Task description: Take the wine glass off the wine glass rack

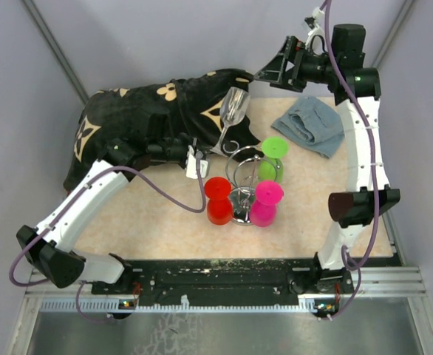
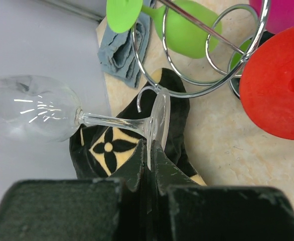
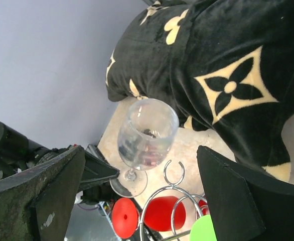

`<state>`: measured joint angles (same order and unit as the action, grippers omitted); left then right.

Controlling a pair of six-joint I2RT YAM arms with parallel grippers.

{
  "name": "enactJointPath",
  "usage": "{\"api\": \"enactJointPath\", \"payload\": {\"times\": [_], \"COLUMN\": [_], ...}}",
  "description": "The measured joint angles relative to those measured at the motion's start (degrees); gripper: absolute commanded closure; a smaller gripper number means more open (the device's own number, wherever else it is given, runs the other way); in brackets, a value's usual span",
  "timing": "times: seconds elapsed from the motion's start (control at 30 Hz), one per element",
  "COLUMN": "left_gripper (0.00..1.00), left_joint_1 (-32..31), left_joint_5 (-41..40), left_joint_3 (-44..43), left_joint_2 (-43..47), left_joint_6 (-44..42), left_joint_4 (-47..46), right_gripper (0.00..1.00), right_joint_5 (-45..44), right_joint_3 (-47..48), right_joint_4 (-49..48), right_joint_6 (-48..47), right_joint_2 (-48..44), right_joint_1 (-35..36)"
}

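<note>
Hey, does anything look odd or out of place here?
The clear wine glass leans sideways, pinched by its foot in the left gripper beside the wine glass rack. A black patterned blanket lies heaped behind it.

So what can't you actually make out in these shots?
- Left wrist view: whether the foot of the wine glass, pinched in the left gripper, is clear of the wine glass rack; the foot's edge and a wire loop overlap.
- Right wrist view: the rack's post and base, cut off by the bottom edge.
- Left wrist view: most of the pink cup, cut off by the top-right corner.
- All views: anything under the black blanket.
</note>
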<state>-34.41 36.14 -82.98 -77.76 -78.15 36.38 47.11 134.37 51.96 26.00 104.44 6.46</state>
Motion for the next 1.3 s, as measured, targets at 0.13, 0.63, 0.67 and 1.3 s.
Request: {"api": "enactJointPath", "payload": {"times": [0.13, 0.63, 0.67, 1.3], "left_gripper": [1.0, 1.0, 1.0, 1.0], "left_joint_1": [-0.9, -1.5, -1.5, -1.6], "left_joint_5": [0.6, 1.4, 1.4, 1.5], "left_joint_3": [0.0, -0.1, -0.2, -0.6], "left_joint_2": [0.0, 0.0, -0.1, -1.4], "left_joint_6": [-1.6, -6.8, -7.2, -10.6], "left_joint_4": [1.1, 3.2, 3.2, 6.4], "right_gripper": [0.07, 0.13, 0.14, 0.56], "right_joint_5": [0.7, 2.7, 2.8, 2.6], "right_joint_3": [0.0, 0.4, 0.4, -3.9], "right_joint_4": [0.8, 3.0, 3.1, 3.2], "right_joint_6": [0.0, -1.5, -1.6, -5.9], "right_joint_2": [0.0, 0.6, 0.6, 0.5], "right_joint_1": [1.2, 5.9, 5.9, 9.6]}}
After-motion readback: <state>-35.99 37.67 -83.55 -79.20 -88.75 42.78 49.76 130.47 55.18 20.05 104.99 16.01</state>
